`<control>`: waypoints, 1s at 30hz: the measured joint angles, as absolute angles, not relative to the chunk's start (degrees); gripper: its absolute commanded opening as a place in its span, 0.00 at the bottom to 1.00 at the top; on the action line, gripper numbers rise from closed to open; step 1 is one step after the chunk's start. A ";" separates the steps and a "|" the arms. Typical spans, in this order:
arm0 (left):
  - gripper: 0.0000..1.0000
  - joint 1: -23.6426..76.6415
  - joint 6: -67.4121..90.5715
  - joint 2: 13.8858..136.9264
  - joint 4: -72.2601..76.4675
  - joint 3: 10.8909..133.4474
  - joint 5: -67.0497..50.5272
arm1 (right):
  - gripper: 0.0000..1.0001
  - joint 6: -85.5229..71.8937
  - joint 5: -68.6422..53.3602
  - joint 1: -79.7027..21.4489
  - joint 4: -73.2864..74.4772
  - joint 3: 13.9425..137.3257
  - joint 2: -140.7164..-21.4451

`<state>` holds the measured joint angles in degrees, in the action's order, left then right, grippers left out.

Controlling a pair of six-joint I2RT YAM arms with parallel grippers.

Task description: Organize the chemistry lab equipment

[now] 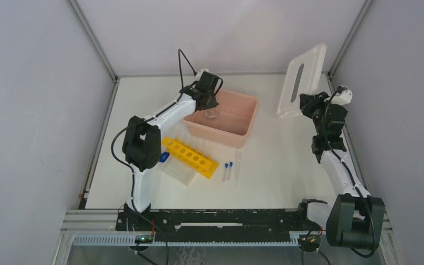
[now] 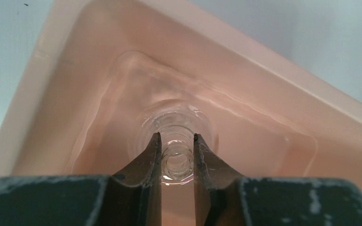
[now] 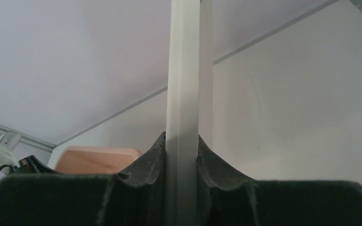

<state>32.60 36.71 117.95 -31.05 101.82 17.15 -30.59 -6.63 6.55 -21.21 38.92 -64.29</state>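
One flask (image 2: 174, 115) pinched by its neck in the left gripper (image 2: 176, 139), hanging upright inside the box (image 2: 264, 70), close to a wall. Hard to tell if touching the bottom. Go down slowly. Keep it straight. Let go only once down flat, then lift straight up so as not to tip it. Stay off the wall. Right gripper (image 3: 182, 137) squeezed on the lid (image 3: 184, 70), held up at the back right; hold that steady. Rack (image 1: 190, 156), plate (image 1: 179, 172), vials (image 1: 227, 165) and tube (image 1: 237, 168) out on the table (image 1: 287, 165), waiting.
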 measured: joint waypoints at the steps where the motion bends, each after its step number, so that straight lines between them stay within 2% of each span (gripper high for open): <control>1: 0.00 32.71 36.40 118.50 -31.05 101.82 17.56 | 0.00 -30.81 -6.66 6.37 -21.63 38.59 -64.29; 12: 0.00 34.04 34.89 121.64 -31.00 101.82 21.02 | 0.00 -31.88 -6.70 6.00 -23.88 37.10 -65.39; 17: 0.13 34.13 34.92 121.64 -30.06 101.80 21.56 | 0.00 -31.90 -6.70 6.00 -23.97 37.10 -65.39; 21: 0.17 34.11 34.96 121.64 -29.28 101.65 21.89 | 0.00 -31.90 -6.72 5.98 -23.94 37.10 -65.39; 27: 0.12 34.13 35.00 121.64 -28.60 101.19 21.89 | 0.00 -32.05 -6.70 5.96 -23.90 37.10 -65.39; 30: 0.13 34.15 35.03 121.64 -28.45 100.68 21.89 | 0.00 -32.16 -6.70 5.93 -23.88 36.99 -65.36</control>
